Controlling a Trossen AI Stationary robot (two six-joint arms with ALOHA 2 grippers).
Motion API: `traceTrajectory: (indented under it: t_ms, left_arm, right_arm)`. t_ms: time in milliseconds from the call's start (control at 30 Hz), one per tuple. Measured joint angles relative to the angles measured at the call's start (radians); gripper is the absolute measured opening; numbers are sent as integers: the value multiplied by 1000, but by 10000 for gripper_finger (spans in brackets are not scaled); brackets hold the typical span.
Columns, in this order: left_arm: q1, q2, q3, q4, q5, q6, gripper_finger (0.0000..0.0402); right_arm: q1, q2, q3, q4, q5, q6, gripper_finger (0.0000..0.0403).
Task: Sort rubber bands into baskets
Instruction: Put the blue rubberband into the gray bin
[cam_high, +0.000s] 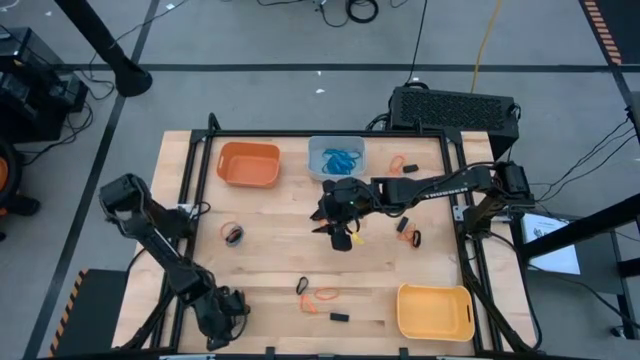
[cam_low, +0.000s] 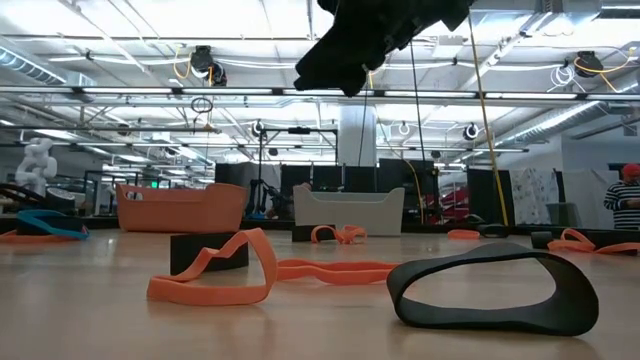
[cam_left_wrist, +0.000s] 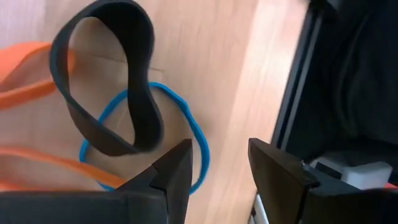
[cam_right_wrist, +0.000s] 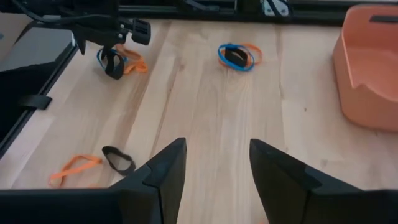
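Observation:
My left gripper (cam_left_wrist: 217, 165) is open at the table's near left, low over a heap of rubber bands: a wide black one (cam_left_wrist: 112, 81), a thin blue one (cam_left_wrist: 186, 121) and orange ones (cam_left_wrist: 25, 93). Its fingers stand beside the blue band's edge, over bare wood. My right gripper (cam_right_wrist: 214, 165) hangs open above the table's middle (cam_high: 340, 232), with nothing between its fingers. The orange basket (cam_high: 248, 165) and the pale blue-grey basket (cam_high: 336, 157), which has blue bands in it, stand at the far side. The yellow basket (cam_high: 435, 312) stands at the near right.
More bands lie scattered: a blue, orange and black cluster (cam_right_wrist: 236, 56) left of centre, a black (cam_high: 302, 287) and an orange one (cam_high: 325, 295) near the front, a black one (cam_low: 490, 290) at the near edge, and others at the right (cam_high: 405, 230). A dark frame rims the table (cam_high: 200, 170).

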Motion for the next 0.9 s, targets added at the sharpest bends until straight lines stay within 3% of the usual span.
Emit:
traceTrajectory:
  t_ms: [333, 467, 633, 900]
  left_arm:
    - [-47, 35, 5, 9, -15, -55, 155]
    - [-50, 41, 5, 3, -19, -53, 111]
    - [-47, 42, 3, -13, -39, -29, 18]
    - [-42, -38, -3, -20, -105, 27, 4]
  right_arm:
    - [1, 0, 0, -52, 0, 51, 169]
    - [6, 0, 0, -51, 0, 51, 169]
    - [21, 0, 0, -51, 0, 51, 169]
    - [37, 0, 0, -51, 0, 56, 169]
